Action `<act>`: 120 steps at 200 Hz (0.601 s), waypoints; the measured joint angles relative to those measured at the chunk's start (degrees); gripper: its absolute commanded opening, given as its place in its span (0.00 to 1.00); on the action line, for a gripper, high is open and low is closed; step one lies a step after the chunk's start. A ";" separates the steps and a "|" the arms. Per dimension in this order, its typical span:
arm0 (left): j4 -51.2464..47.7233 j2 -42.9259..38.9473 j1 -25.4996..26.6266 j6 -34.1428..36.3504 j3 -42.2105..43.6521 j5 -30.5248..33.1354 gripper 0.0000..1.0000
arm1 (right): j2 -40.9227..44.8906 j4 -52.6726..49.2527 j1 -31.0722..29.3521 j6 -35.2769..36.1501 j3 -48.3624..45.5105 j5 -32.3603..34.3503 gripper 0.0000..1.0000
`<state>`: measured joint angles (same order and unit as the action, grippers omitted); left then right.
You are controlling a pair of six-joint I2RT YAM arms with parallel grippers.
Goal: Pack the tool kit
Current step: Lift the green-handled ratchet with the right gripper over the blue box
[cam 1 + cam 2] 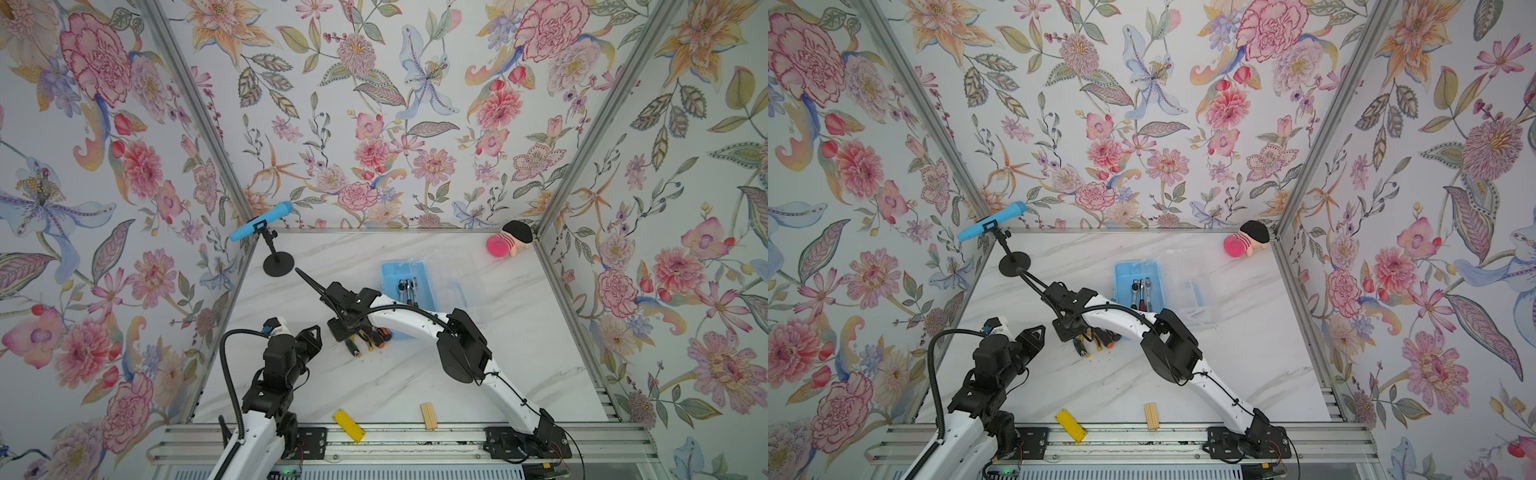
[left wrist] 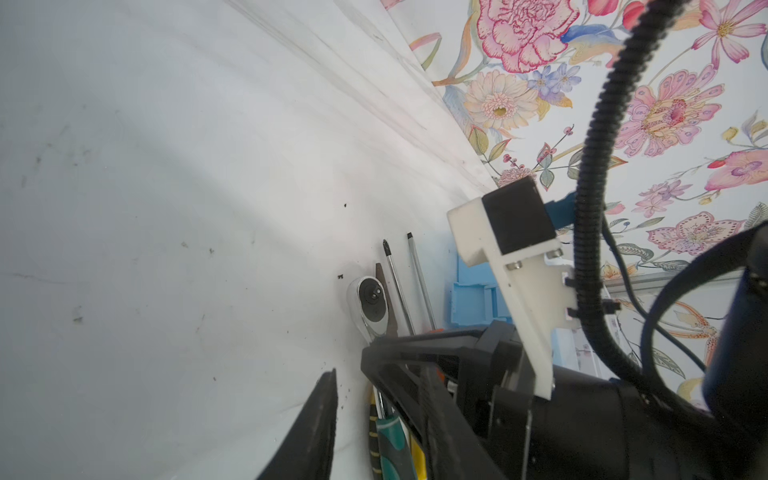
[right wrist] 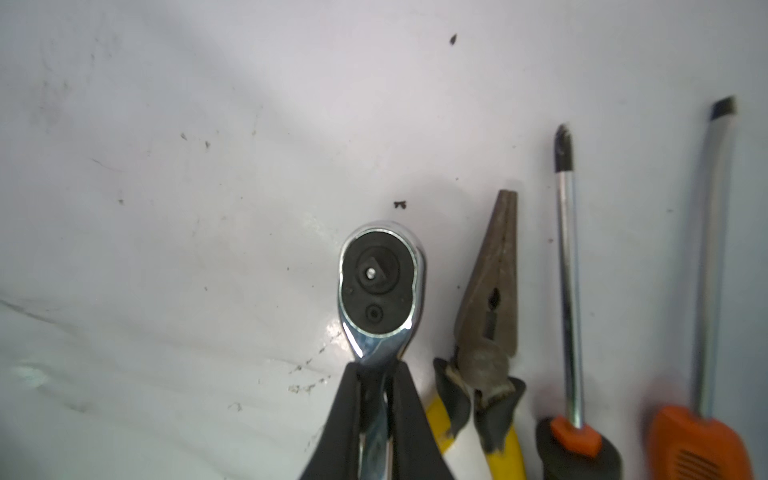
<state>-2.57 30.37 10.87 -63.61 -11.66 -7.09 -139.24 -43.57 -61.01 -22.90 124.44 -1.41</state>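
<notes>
The tool kit's light-blue box (image 1: pixel 388 282) stands open mid-table in both top views, with ratchets (image 1: pixel 409 289) inside and its clear lid (image 1: pixel 453 286) lying to its right. Loose tools (image 1: pixel 368 338) lie in front of the box, partly under my right wrist (image 1: pixel 347 309). In the right wrist view my right gripper (image 3: pixel 376 368) is shut on a chrome ratchet (image 3: pixel 380 286) at its neck. Beside it lie yellow-handled pliers (image 3: pixel 490 299) and two orange-black screwdrivers (image 3: pixel 569 270). My left gripper (image 2: pixel 349 363) stands open just left of the tools, holding nothing.
A blue microphone on a black stand (image 1: pixel 259 222) is at the back left, a pink plush toy (image 1: pixel 509 245) at the back right. A flat yellow block (image 1: pixel 349 426) and a ridged wooden block (image 1: pixel 429 417) lie at the front edge. Flowered walls enclose three sides.
</notes>
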 measured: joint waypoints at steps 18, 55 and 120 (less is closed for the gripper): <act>0.02 0.66 0.00 0.63 -1.33 0.00 0.38 | 3.39 -0.11 1.03 0.17 -0.13 -0.55 0.00; 0.74 4.20 0.02 1.53 -2.51 -0.15 0.38 | 12.46 0.22 4.00 0.90 -3.52 -0.22 0.00; 6.45 17.99 8.24 3.65 -9.27 0.35 0.39 | 23.10 2.45 14.34 1.88 -16.33 2.84 0.00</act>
<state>3.88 48.36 19.11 -59.96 -20.93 -6.74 -116.14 -41.12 -46.68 -21.02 108.12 1.43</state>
